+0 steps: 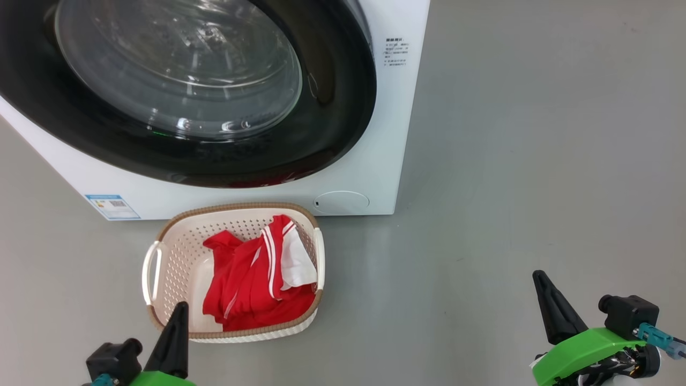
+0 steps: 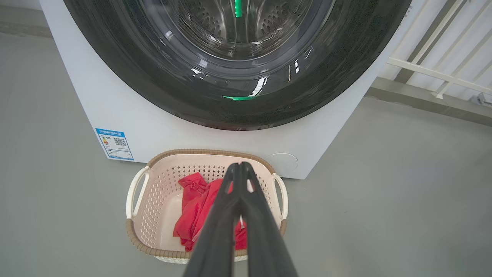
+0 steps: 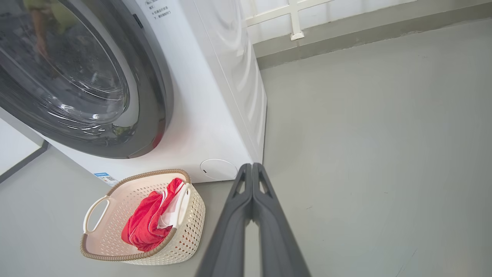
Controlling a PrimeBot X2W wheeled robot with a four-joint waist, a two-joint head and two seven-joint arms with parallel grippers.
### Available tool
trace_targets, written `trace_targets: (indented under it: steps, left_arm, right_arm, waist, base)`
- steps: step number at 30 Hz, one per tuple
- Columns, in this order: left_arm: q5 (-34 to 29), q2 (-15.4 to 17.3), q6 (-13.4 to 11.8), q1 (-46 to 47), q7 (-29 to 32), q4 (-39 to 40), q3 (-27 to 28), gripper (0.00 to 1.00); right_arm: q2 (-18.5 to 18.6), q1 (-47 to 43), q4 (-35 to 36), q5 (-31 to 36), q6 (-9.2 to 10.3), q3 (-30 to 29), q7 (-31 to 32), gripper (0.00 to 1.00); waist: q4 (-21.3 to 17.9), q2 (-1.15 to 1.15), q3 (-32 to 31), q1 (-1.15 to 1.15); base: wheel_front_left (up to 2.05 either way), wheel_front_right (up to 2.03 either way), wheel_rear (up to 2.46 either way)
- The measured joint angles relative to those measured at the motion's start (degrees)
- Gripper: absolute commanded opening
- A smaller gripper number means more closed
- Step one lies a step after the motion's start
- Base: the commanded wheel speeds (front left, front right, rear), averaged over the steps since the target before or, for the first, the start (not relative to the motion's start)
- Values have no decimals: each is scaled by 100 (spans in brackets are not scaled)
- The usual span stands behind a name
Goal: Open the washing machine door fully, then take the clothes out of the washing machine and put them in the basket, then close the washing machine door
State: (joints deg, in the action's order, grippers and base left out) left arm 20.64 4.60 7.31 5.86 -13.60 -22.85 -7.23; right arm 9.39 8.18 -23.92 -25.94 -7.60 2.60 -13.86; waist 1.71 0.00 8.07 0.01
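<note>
Blue QR label (image 1: 112,206) on washing machine (image 1: 375,171), clothes (image 1: 252,289) in basket (image 1: 179,268), both jaws pressed together, empty

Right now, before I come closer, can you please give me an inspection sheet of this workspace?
Surface: smooth grey floor.
Job's things: washing machine door looks closed, flush with the white washing machine; red clothes lie in the basket just in front of it.
Clutter: nothing seen.
Grippers: left gripper shut, empty; right gripper shut, empty.
Cables: teal connector at the right wrist.
Surroundings: white railing beyond the machine.
</note>
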Motion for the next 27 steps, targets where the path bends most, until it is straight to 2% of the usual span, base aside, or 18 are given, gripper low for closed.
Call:
trace_targets:
  steps: [27]
  left_arm:
    - [1615, -4, 0, 0, 403, 119, 192, 0]
  right_arm:
    - [-130, -3, 155, -1457, 0, -208, 439, 0]
  waist:
    - [-39, 0, -176, 0]
  base:
    - [0, 0, 0]
